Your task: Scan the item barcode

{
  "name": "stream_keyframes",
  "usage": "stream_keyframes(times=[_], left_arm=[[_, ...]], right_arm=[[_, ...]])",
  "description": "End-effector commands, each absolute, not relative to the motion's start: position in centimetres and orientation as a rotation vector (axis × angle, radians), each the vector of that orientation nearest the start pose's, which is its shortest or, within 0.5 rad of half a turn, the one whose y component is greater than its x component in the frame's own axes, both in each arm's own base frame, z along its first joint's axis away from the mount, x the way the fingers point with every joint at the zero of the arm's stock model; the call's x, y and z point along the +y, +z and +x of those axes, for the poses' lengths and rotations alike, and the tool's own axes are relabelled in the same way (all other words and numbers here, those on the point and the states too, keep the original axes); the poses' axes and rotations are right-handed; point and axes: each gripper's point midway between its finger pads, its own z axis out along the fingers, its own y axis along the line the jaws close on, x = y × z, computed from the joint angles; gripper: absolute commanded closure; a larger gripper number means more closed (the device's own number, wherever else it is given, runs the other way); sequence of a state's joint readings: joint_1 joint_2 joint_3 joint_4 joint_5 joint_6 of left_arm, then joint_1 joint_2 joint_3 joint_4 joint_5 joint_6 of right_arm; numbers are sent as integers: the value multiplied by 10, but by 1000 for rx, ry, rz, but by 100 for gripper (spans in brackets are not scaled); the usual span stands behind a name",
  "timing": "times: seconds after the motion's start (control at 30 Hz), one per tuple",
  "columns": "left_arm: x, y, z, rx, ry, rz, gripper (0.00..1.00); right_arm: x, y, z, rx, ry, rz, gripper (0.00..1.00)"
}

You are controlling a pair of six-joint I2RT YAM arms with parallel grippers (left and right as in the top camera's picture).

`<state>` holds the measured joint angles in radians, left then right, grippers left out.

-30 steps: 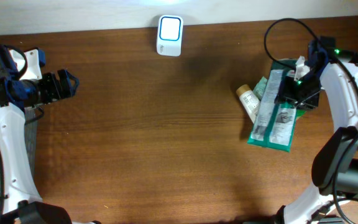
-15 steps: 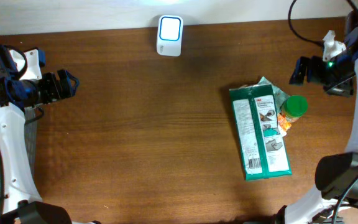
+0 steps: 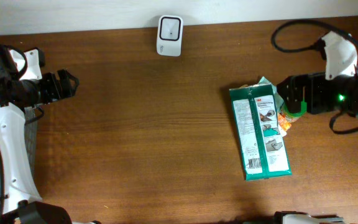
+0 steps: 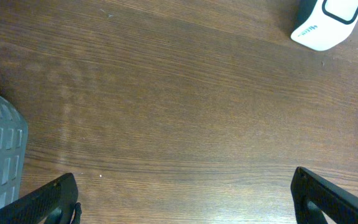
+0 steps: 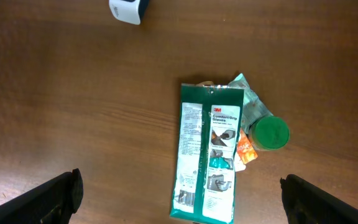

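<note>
Brown wood surface (image 3: pixel 135 137). R claw (image 3: pixel 289 96) wide open, empty, over green-cap bottle (image 5: pixel 271 132) just beside glove pack (image 3: pixel 260 134). L claw (image 3: pixel 69 85) wide open too, nothing in it, far left. Pack lies flat, label up: "3M Comfort Grip Gloves"; barcode (image 5: pixel 188 198) on end away from white scanner (image 3: pixel 169 35), which sits at back edge, well apart.

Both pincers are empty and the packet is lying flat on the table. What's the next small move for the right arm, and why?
Probably lower the right pincer over the green packet to grip it. The pincer is open and holds nothing. The packet lies flat beside it, well away from the white scanner, so it likely needs picking up before any scan.
</note>
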<state>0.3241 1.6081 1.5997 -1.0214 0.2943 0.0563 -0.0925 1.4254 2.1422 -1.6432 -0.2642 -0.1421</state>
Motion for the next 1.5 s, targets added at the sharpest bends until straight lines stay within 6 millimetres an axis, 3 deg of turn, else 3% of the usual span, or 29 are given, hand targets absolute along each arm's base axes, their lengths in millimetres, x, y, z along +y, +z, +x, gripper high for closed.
stream_keyframes(times=[0.0, 0.37, 0.57, 0.63, 0.8, 0.87, 0.97, 1.1, 1.27, 1.37, 1.47], left_arm=[[83, 233, 393, 2533, -227, -237, 1], [83, 233, 393, 2533, -227, -237, 1], [83, 233, 393, 2533, -227, -237, 1], [83, 233, 393, 2533, -227, -237, 1], [83, 233, 393, 2533, -227, -237, 1], [83, 233, 393, 2533, -227, -237, 1], [83, 233, 393, 2533, -227, -237, 1], [83, 233, 393, 2533, -227, -237, 1], [83, 233, 393, 2533, -227, -237, 1], [83, 233, 393, 2533, -227, -237, 1], [83, 233, 393, 2533, -227, -237, 1]], right_arm=[[21, 386, 279, 2470, 240, -187, 2], [20, 380, 286, 2493, 246, -184, 2], [22, 406, 257, 2391, 214, -196, 2], [16, 424, 246, 2303, 139, -184, 2], [16, 450, 247, 2085, 88, -198, 2], [15, 452, 254, 1972, 66, -206, 2], [21, 446, 260, 1774, 44, -237, 2], [38, 425, 254, 1461, 42, -293, 2], [47, 372, 237, 1267, 47, -314, 2], [48, 333, 226, 1234, 46, -315, 2], [47, 309, 220, 1226, 44, -314, 2]])
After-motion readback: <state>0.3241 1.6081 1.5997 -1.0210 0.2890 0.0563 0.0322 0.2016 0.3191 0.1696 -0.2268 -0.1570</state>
